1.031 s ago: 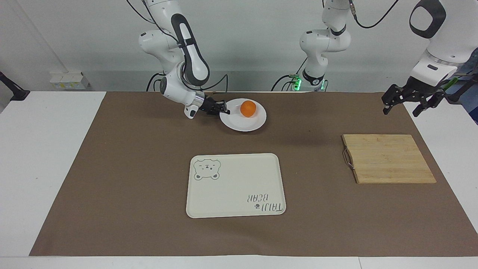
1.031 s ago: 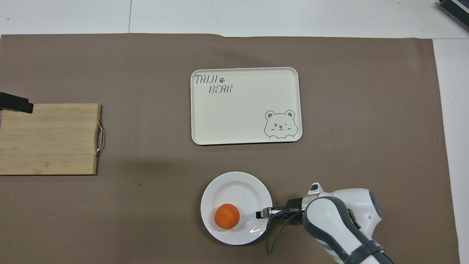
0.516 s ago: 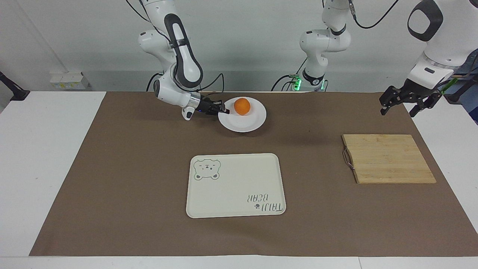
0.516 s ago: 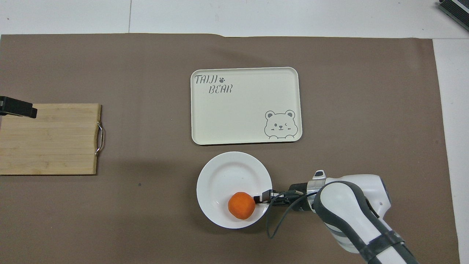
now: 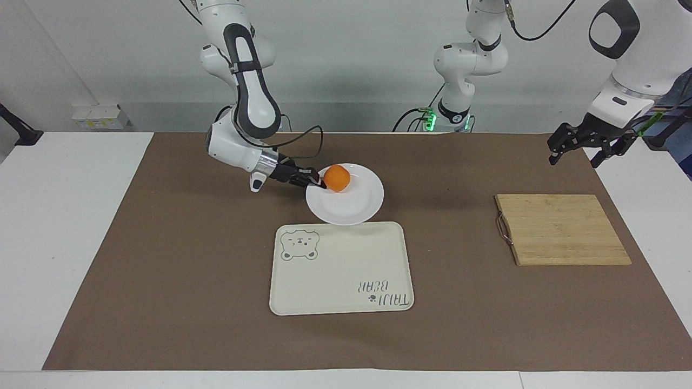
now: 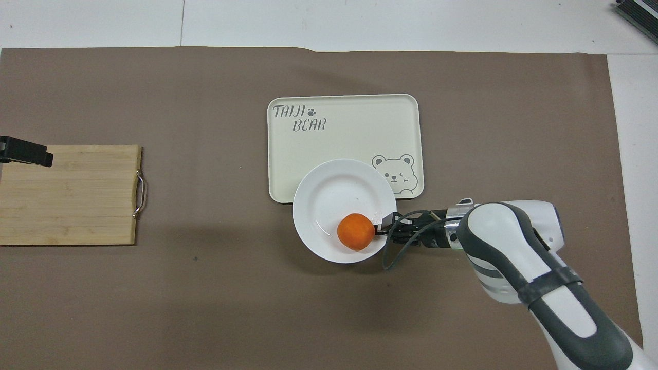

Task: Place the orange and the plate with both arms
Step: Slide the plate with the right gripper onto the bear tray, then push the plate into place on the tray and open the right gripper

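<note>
The white plate [image 5: 351, 205] [image 6: 334, 203] is held up in the air, tilted, over the cream tray's edge nearest the robots. The orange [image 5: 337, 178] [image 6: 355, 232] lies on the plate against the rim by the gripper. My right gripper [image 5: 313, 182] [image 6: 383, 226] is shut on the plate's rim. My left gripper [image 5: 577, 145] is raised above the left arm's end of the table, near the wooden board; one black finger of it [image 6: 23, 152] shows in the overhead view. It holds nothing.
The cream tray [image 5: 340, 281] [image 6: 349, 128] with a bear drawing lies at the middle of the brown mat. A wooden cutting board [image 5: 562, 229] [image 6: 67, 195] with a metal handle lies toward the left arm's end.
My right gripper has lifted the plate and carried it away from the robots, to over the tray's edge. The orange rolled across the plate to the gripper's side. The left arm barely moved.
</note>
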Motion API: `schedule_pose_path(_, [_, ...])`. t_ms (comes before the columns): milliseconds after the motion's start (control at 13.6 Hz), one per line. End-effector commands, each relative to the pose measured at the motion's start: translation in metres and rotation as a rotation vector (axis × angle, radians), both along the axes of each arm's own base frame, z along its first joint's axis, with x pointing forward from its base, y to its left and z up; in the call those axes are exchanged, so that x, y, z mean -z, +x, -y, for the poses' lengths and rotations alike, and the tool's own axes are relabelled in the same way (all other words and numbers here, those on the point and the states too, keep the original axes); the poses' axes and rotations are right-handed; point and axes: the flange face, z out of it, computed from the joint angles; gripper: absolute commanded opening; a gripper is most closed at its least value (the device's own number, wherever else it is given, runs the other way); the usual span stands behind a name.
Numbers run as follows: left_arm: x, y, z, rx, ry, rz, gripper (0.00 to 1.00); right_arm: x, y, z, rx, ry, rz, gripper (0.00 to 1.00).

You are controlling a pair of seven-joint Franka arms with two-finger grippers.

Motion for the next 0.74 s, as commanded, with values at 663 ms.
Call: schedule_pose_path(663, [0.002, -0.012, 0.004, -0.001, 0.017, -0.013, 1.00, 0.013, 0.133, -0.002, 0.073, -0.063, -0.037, 0.00])
